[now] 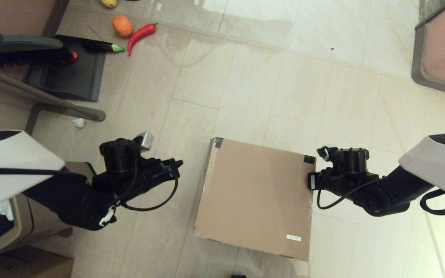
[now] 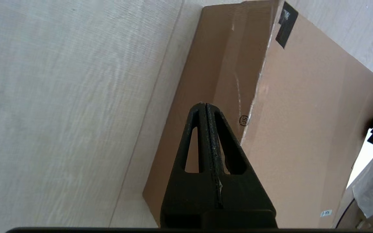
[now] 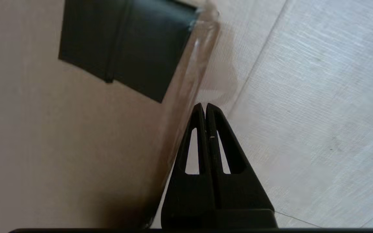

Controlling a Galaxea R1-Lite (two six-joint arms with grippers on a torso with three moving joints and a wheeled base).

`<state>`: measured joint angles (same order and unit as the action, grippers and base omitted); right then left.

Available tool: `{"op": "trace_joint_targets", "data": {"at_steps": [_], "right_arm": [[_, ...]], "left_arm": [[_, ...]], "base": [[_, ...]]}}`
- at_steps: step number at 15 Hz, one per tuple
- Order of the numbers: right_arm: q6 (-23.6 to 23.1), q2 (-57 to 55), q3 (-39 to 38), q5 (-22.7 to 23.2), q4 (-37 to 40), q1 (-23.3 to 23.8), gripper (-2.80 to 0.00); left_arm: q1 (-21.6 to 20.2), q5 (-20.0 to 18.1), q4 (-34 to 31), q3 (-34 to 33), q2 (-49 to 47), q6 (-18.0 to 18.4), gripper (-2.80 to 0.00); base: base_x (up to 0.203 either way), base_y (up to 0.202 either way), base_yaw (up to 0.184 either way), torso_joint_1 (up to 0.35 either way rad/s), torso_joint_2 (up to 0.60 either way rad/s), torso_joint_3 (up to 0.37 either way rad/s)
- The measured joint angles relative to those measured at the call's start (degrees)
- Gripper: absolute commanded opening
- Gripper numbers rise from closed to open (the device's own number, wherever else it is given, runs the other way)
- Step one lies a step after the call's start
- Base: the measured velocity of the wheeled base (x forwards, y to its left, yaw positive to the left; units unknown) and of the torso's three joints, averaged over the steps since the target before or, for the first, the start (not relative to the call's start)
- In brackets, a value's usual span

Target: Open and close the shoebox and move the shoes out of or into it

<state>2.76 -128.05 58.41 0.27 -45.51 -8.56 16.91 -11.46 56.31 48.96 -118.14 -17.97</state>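
The shoebox (image 1: 255,195), plain brown cardboard with dark tape patches at two far corners and a small white label (image 1: 293,238), lies on the floor with its lid down. My left gripper (image 1: 179,165) hovers a short way off the box's left side, shut and empty; the left wrist view has it (image 2: 205,105) pointing at that side wall (image 2: 219,74). At the box's right edge, by the taped far corner, sits my right gripper (image 1: 309,181), also shut on nothing. Its tips (image 3: 203,105) lie alongside the lid edge (image 3: 186,94). The shoes are hidden.
A dustpan (image 1: 72,71) and brush (image 1: 17,48) lie at the far left, with toy vegetables (image 1: 139,34) beyond. A tan bin (image 1: 4,227) and a darker carton (image 1: 21,266) stand at the near left. A framed panel (image 1: 444,50) is at the far right.
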Motion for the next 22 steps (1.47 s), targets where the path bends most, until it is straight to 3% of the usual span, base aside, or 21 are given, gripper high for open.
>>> {"op": "trace_joint_targets", "data": {"at_steps": [3,8,12,16,19,22], "right_arm": [[0.2,0.5,2.9,-1.3,2.3,-1.9,-2.80],[-0.2,12.3,-5.8,-2.0,5.6,-2.1,-2.80],[-1.2,35.5,-14.3,-2.4,17.1,-4.5,-2.80],[-2.9,63.0,-33.0,-4.4,33.0,-5.8,-2.80],[-4.5,81.0,-48.1,-4.0,39.2,-6.6,-2.80],[-6.5,95.8,-53.6,-0.4,48.4,-7.0,-2.80]], "left_arm": [[-1.0,0.0,0.0,-0.8,0.9,0.0,-2.80],[-2.1,0.1,0.0,-9.2,8.3,0.2,-2.80],[-3.2,1.3,-0.2,-22.8,23.6,1.8,-2.80],[-10.4,2.6,-2.8,-40.4,44.2,6.3,-2.80],[-14.2,2.8,-15.1,-46.0,60.4,12.3,-2.80],[-15.1,3.7,-37.5,-46.7,77.2,20.5,-2.80]], "base": [[0.000,0.000,0.000,0.000,0.00,0.000],[0.000,0.000,0.000,0.000,0.00,0.000],[0.000,0.000,0.000,0.000,0.00,0.000],[0.000,0.000,0.000,0.000,0.00,0.000],[0.000,0.000,0.000,0.000,0.00,0.000],[0.000,0.000,0.000,0.000,0.00,0.000]]}}
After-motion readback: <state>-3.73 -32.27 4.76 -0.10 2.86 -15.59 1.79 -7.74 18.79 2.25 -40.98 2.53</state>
